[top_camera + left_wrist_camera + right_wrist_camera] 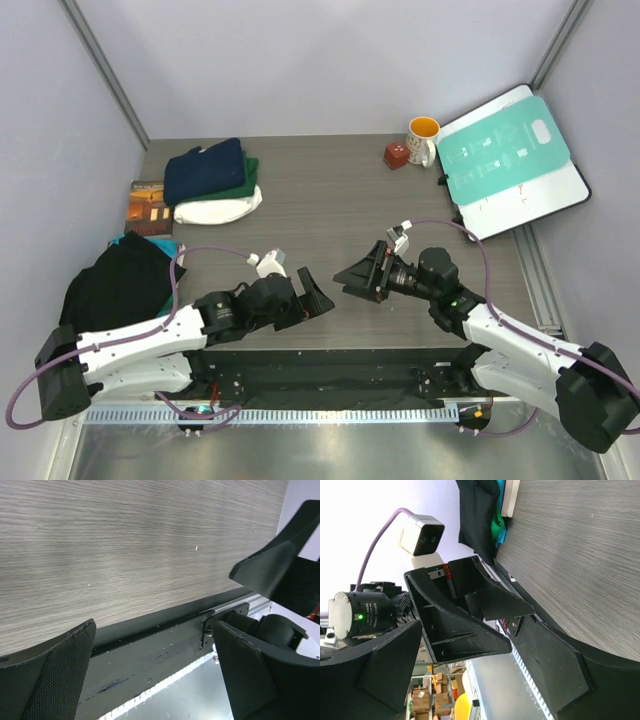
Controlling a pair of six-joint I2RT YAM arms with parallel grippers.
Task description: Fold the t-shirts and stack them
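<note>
The t-shirts lie folded in one stack at the table's back left: a navy blue one [205, 170] on top, a dark green one [249, 178] under it and a cream-white one [217, 209] at the bottom. Both grippers hover far from the stack, over the near middle of the table, facing each other with tips almost meeting. My left gripper [315, 292] [155, 672] is open with nothing between its fingers. My right gripper [354, 282] [470, 675] is open and empty too. The left gripper's body [460, 620] shows in the left and middle of the right wrist view.
A small brown-orange book [147, 205] pokes out beside the stack. A black cloth heap [120, 285] [476, 515] with a teal scrap lies at the left edge. At the back right stand an orange-lined mug [423, 140], a small red-brown block [396, 155] and a teal-and-white board [512, 160].
</note>
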